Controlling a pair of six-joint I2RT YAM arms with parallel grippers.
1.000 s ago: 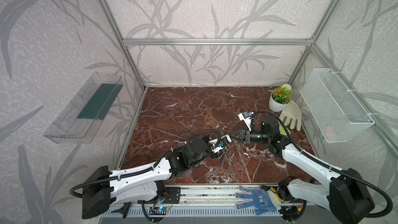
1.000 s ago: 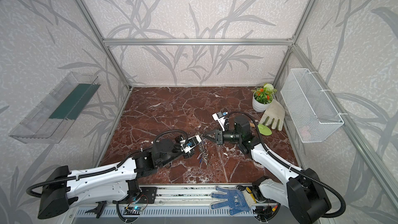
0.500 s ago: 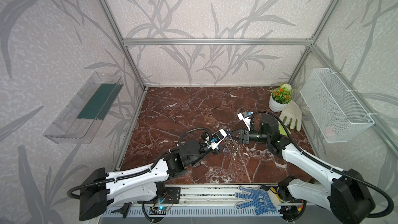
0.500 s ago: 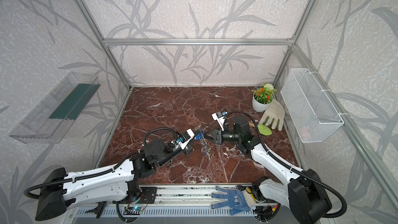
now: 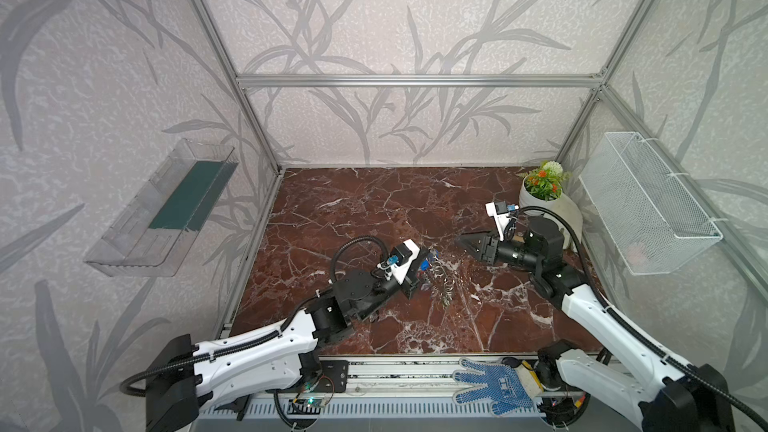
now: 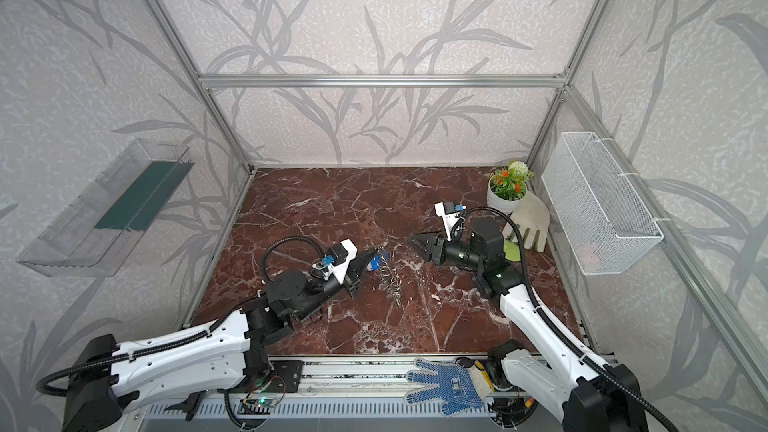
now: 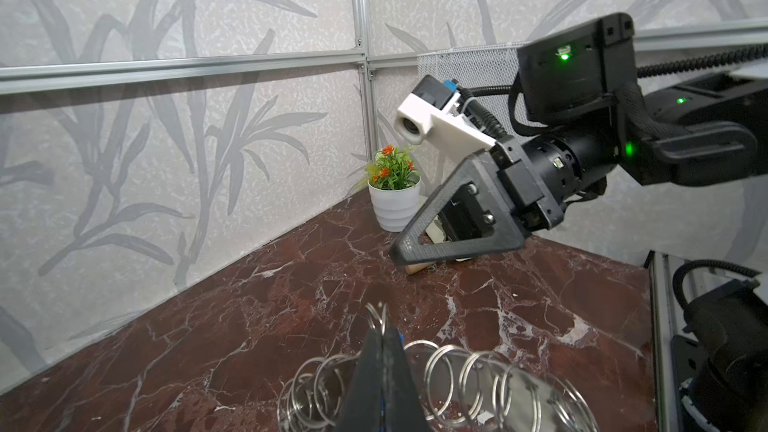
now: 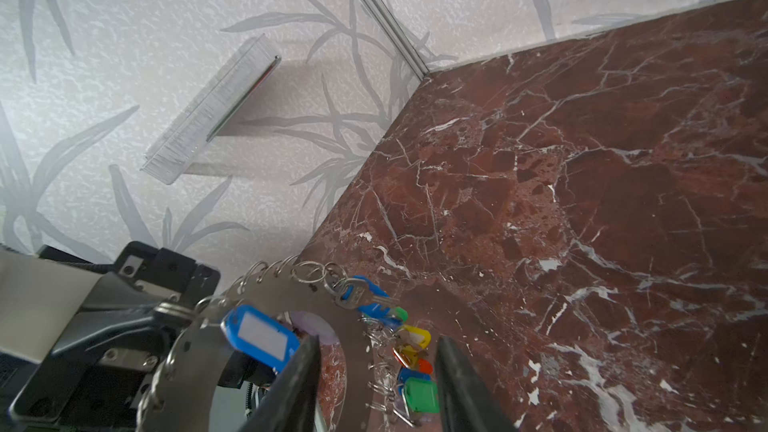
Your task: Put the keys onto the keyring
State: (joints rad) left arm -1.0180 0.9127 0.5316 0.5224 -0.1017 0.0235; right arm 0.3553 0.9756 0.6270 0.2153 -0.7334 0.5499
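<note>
Over the front middle of the red marble tabletop [image 5: 374, 209], the left gripper [image 5: 420, 267] is clamped tight on the rim of the keyring [image 5: 441, 280], with no gap between its jaws. It holds the grey disc up off the surface, tilted. In the left wrist view a wire split ring [image 7: 376, 317] sticks out past the pinched fingertips [image 7: 380, 351], and more rings fan out to either side. The right wrist view shows the disc's [image 8: 286, 288] large central hole, with a blue tag [image 8: 262, 336] lying across its face. A silver key [image 8: 361, 295] hangs at the rim, and a bunch of keys with yellow [image 8: 413, 336], red [image 8: 420, 364] and green [image 8: 422, 394] tags dangles lower down. Whether that bunch touches the marble cannot be told.

A second ago the right gripper [image 5: 462, 239] had its tips closed and pressed in against the keyring, right beside the left gripper. Now it has drawn back to the right and stands clear of the rings in both top views. Its two fingers [image 8: 307, 355] are parted, with nothing between them. The left gripper has risen and turned over that second and keeps its grip. The potted plant [image 5: 542, 193] stands in the far right corner as before.
</note>
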